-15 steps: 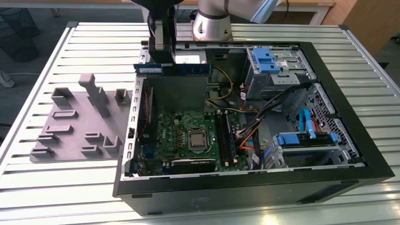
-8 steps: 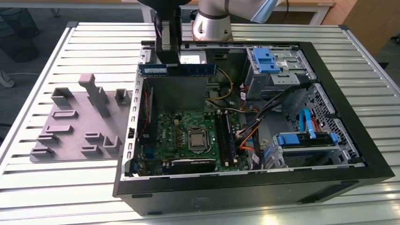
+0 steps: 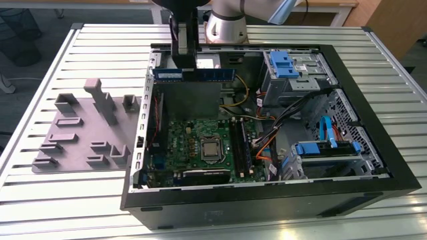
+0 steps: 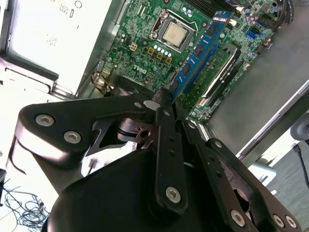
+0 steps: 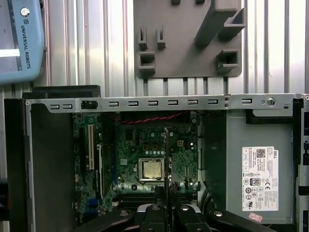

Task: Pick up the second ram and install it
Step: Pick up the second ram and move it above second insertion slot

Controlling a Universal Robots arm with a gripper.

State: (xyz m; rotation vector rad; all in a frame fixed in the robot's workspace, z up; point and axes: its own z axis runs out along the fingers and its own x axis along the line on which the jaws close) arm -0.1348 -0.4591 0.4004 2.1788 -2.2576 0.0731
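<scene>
My gripper (image 3: 185, 69) is shut on the second ram (image 3: 193, 74), a long blue stick with black chips. I hold it level above the far part of the open computer case (image 3: 267, 200), lengthwise across the exterior view. In the second wrist view the ram (image 4: 200, 48) sticks out from the closed fingers (image 4: 164, 104) over the green motherboard (image 4: 145, 43). In the first wrist view the ram (image 5: 166, 154) shows edge-on above the processor (image 5: 150, 169). The black memory slots (image 3: 240, 145) lie on the motherboard (image 3: 193, 135) nearer the front of the case, apart from the ram.
A grey holder tray (image 3: 87, 130) with raised blocks lies on the slatted table at the exterior view's left. Inside the case are drive cages with blue clips (image 3: 287, 65), loose cables (image 3: 267, 130) and a power supply (image 5: 260, 164). The case walls ring the motherboard.
</scene>
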